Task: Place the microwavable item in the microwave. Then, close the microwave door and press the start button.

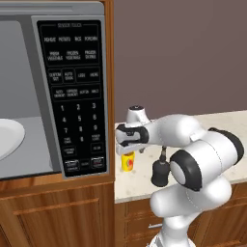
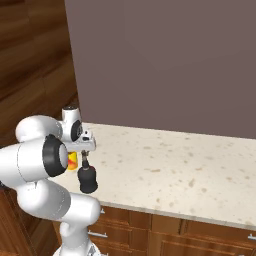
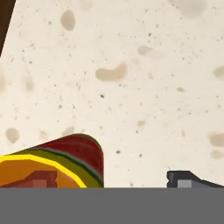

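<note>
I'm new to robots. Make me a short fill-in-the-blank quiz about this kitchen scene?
1. The small yellow cup stands on the speckled ____.
2. Inside the open grey microwave lies a round white ____.
3. Beside the cup stands a round-bodied ____ bottle.
4. The gripper hovers directly ____ the cup.

Answers: countertop, plate, black, above

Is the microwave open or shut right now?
Open: the microwave shows its bare grey interior and white plate, with no door across the front.
</note>
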